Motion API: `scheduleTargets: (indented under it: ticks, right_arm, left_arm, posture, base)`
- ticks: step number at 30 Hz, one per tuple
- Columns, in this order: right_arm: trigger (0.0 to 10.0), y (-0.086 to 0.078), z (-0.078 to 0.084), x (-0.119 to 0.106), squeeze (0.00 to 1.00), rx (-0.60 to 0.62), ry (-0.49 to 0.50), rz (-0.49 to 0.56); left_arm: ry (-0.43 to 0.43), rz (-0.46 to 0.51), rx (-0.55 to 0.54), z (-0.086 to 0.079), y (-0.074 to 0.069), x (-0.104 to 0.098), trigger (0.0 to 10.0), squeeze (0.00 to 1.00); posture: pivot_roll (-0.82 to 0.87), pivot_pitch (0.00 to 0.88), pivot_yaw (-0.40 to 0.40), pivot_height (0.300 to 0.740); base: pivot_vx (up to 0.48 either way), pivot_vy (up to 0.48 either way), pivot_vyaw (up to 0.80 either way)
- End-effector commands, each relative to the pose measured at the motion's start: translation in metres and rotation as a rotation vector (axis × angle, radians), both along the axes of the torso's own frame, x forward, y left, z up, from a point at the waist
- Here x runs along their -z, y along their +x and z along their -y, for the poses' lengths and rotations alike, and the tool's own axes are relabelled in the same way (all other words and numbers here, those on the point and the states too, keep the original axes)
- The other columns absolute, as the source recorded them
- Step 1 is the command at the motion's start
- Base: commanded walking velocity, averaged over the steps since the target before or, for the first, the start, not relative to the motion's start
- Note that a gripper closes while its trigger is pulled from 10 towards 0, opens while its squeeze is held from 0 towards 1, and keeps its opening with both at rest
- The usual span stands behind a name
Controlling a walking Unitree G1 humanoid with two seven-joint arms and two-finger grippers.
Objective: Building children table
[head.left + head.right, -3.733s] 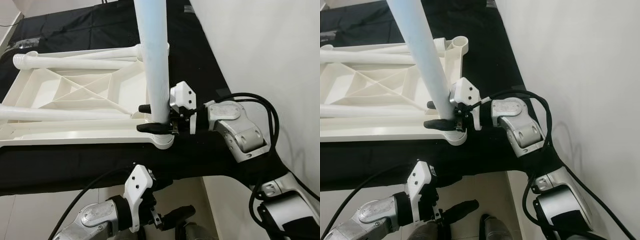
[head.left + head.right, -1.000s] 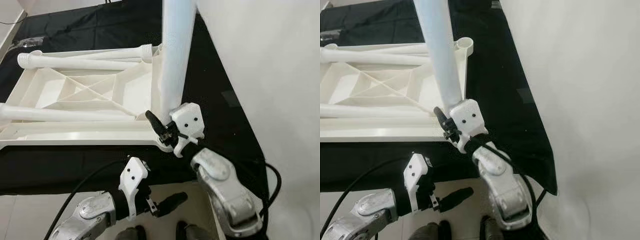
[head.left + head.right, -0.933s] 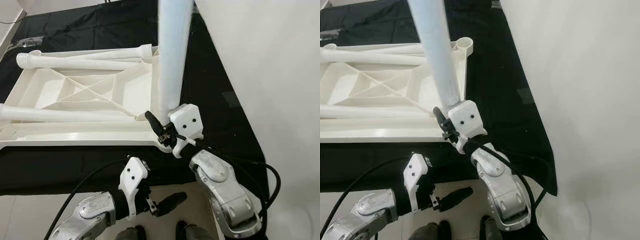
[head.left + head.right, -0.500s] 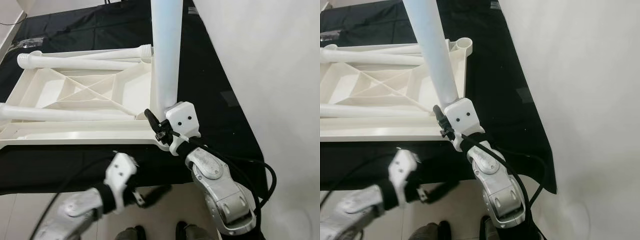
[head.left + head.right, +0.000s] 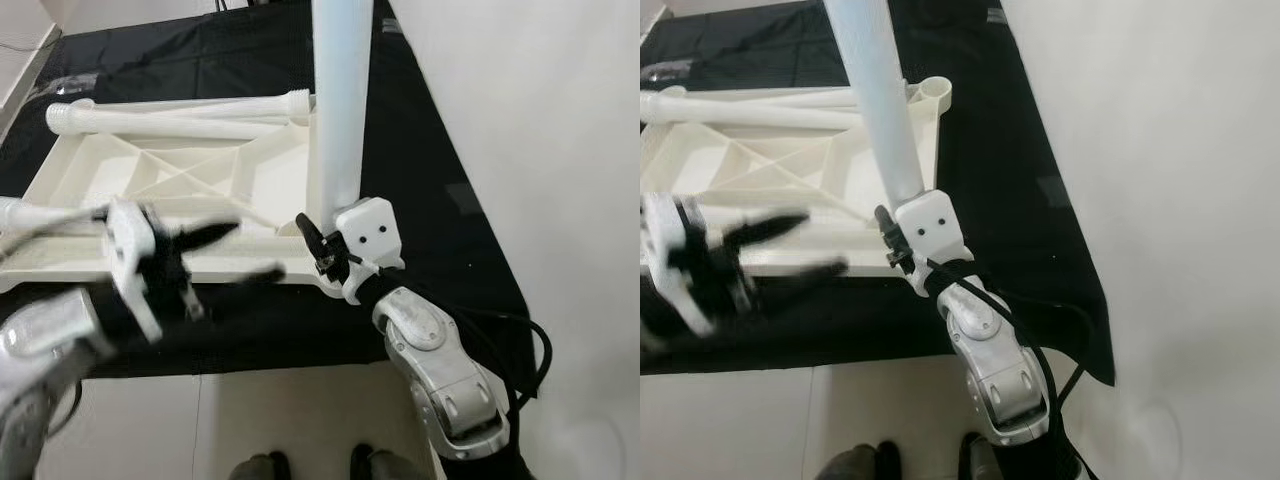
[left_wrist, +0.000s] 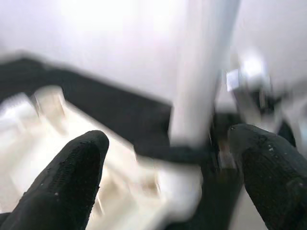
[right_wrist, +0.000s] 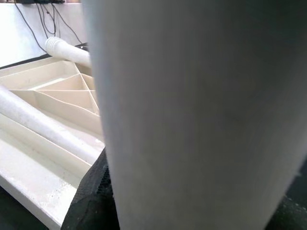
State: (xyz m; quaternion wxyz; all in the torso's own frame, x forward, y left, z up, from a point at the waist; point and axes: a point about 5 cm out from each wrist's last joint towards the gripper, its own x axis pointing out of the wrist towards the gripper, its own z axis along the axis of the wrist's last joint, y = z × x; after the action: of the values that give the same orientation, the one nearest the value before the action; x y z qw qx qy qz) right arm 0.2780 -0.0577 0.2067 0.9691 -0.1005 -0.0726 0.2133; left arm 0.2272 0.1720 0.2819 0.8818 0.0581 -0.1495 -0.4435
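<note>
Upside-down tabletop point(image 5: 170, 180) lies ribs-up on a black cloth point(image 5: 420, 170). One white leg point(image 5: 335, 100) stands upright in the near right corner socket, long axis vertical, running up out of frame. Two loose legs point(image 5: 170, 128) lie flat across the far edge, another leg point(image 5: 30, 212) lies along the near left side, all roughly horizontal.

R gripper point(image 5: 318, 250) is clamped on the upright leg right at its base, just above the socket; fingers closed round it, one black finger point(image 7: 91, 201) visible in the right wrist view pressed against the leg's side.

L gripper point(image 5: 225, 250) is motion-blurred, up over the near edge of the tabletop, fingers spread wide, holding nothing. In the left wrist view the two black fingertips point(image 6: 76, 167) frame the upright leg point(image 6: 201, 72) dead ahead, w/ gap to spare either side.

Key relation, as I judge it: the leg is to the L gripper's right and straight along its pointing line, axis vertical, so the open fingers approach sideways and close across the shaft, above the R gripper's hold. L arm is the free one; R already has the base. Prob. a second grip to steady or twist the leg home
</note>
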Motion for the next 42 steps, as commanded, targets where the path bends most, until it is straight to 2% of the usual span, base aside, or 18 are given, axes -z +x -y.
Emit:
scheduleTargets:
  ticks: [1,2,4,7,8,12,18,21,26,27,31,32,34,35,39,42]
  right_arm:
    - [10.0,0.004,0.013,0.057,0.00,0.078,-0.109,-0.272]
    - [10.0,0.004,0.009,0.057,0.00,0.061,-0.113,-0.277]
    - [10.0,0.004,0.009,0.057,0.00,0.061,-0.113,-0.277]
    - [10.0,0.005,0.003,0.057,0.00,0.039,-0.116,-0.283]
    - [10.0,0.006,0.000,0.056,0.00,0.031,-0.113,-0.281]
    - [10.0,0.008,-0.005,0.053,0.00,0.019,-0.103,-0.273]
    - [10.0,0.009,-0.008,0.051,0.00,0.010,-0.093,-0.266]
    - [10.0,0.010,-0.009,0.049,0.00,0.003,-0.090,-0.261]
    - [10.0,0.010,-0.012,0.047,0.00,-0.003,-0.084,-0.252]
    - [10.0,0.010,-0.013,0.046,0.00,-0.006,-0.081,-0.249]
    - [10.0,0.009,-0.015,0.046,0.00,-0.010,-0.077,-0.248]
    - [10.0,0.009,-0.015,0.046,0.00,-0.011,-0.076,-0.248]
    - [10.0,0.009,-0.015,0.046,0.00,-0.013,-0.075,-0.249]
    - [10.0,0.009,-0.016,0.047,0.00,-0.013,-0.075,-0.249]
    - [10.0,0.009,-0.017,0.047,0.00,-0.016,-0.071,-0.251]
    - [10.0,0.009,-0.017,0.047,0.00,-0.015,-0.071,-0.251]
  left_arm:
    - [-0.030,0.036,0.019,0.007,0.003,-0.014,10.0,1.00]
    - [-0.056,0.098,0.038,0.016,0.007,-0.029,10.0,1.00]
    - [-0.056,0.098,0.038,0.016,0.007,-0.029,10.0,1.00]
    - [-0.104,0.167,0.051,0.027,0.012,-0.047,10.0,1.00]
    - [-0.129,0.174,0.059,0.030,0.016,-0.051,10.0,0.00]
    - [-0.188,0.134,0.132,0.040,0.020,-0.052,10.0,0.00]
    - [-0.176,0.063,0.171,0.053,0.027,-0.042,10.0,0.00]
    - [-0.157,-0.017,0.153,0.066,0.041,-0.032,10.0,0.00]
    - [-0.117,-0.050,0.124,0.081,0.053,-0.028,10.0,0.00]
    - [-0.119,-0.050,0.103,0.083,0.058,-0.031,10.0,0.00]
    - [-0.122,-0.012,0.078,0.085,0.064,-0.041,10.0,0.00]
    - [-0.128,0.002,0.076,0.085,0.065,-0.045,2.5,0.00]
    - [-0.136,0.013,0.076,0.086,0.066,-0.049,2.5,0.00]
    - [-0.143,0.020,0.078,0.086,0.066,-0.052,0.0,0.00]
    - [-0.166,0.049,0.118,0.094,0.063,-0.064,0.0,0.00]
    - [-0.164,0.050,0.123,0.096,0.063,-0.064,0.0,0.00]
  posture:
    - [0.06,0.236,0.011,0.740]
    - [0.06,0.227,0.011,0.740]
    - [0.06,0.227,0.011,0.740]
    - [0.05,0.220,0.014,0.740]
    - [0.05,0.217,0.015,0.740]
    - [0.05,0.212,0.017,0.740]
    - [0.05,0.210,0.018,0.740]
    - [0.05,0.209,0.020,0.740]
    - [0.04,0.208,0.022,0.740]
    - [0.04,0.207,0.026,0.740]
    - [0.05,0.205,0.029,0.740]
    - [0.05,0.205,0.031,0.740]
    - [0.05,0.205,0.031,0.740]
    - [0.05,0.205,0.031,0.740]
    - [0.05,0.203,0.034,0.740]
    - [0.05,0.203,0.034,0.740]
  base:
    - [0.000,0.000,0.00]
    - [0.000,0.000,0.00]
    - [0.000,0.000,0.00]
    - [0.000,0.000,0.00]
    - [0.000,0.000,0.00]
    - [0.000,0.000,0.00]
    - [0.000,0.000,0.00]
    - [0.000,0.000,0.00]
    - [0.000,0.000,0.00]
    - [0.000,0.000,0.00]
    - [0.000,0.000,0.00]
    - [0.000,0.000,0.00]
    - [0.000,0.000,0.00]
    - [0.000,0.000,0.00]
    - [0.000,0.000,0.00]
    - [0.000,0.000,0.00]
